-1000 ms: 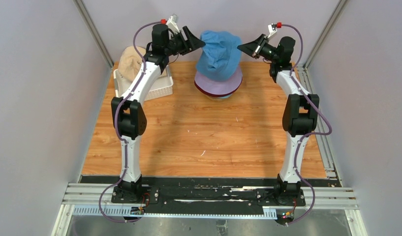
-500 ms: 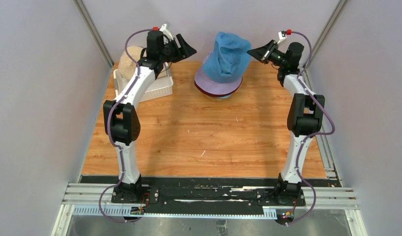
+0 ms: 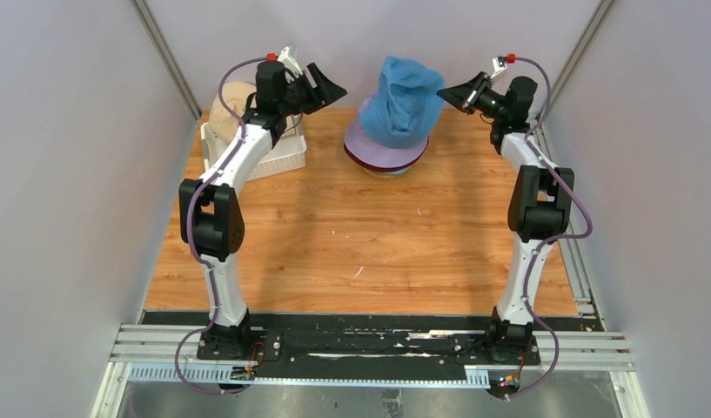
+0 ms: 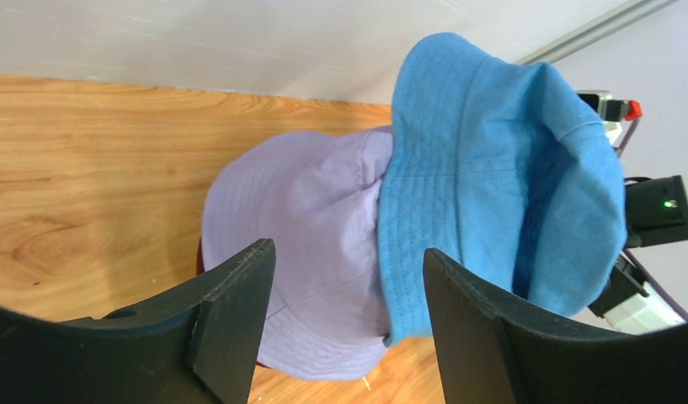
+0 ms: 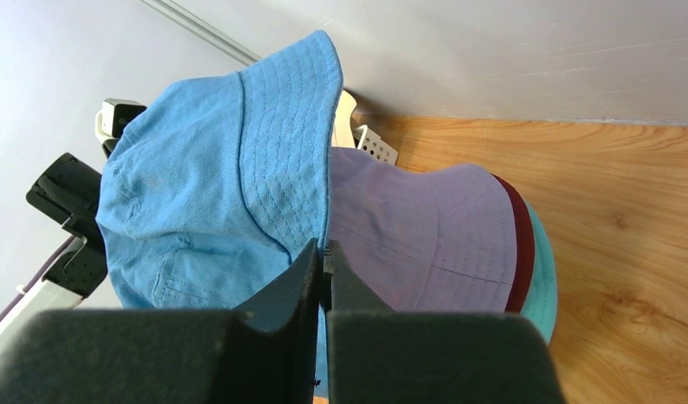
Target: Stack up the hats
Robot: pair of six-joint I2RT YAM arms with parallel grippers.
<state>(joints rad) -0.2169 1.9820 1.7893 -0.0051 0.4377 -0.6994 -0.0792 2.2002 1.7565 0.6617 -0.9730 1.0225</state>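
my right claw is pressed together on the blue hat brim, holding it tilted over the lavender hat on the far-middle worktop stack, likely to settle it on. my left claw is spread, empty, to the left. beige hat far left.

A wood-grain tabletop sits enclosed by plain pale grey walls, metal rails along its near edge, evenly lit.
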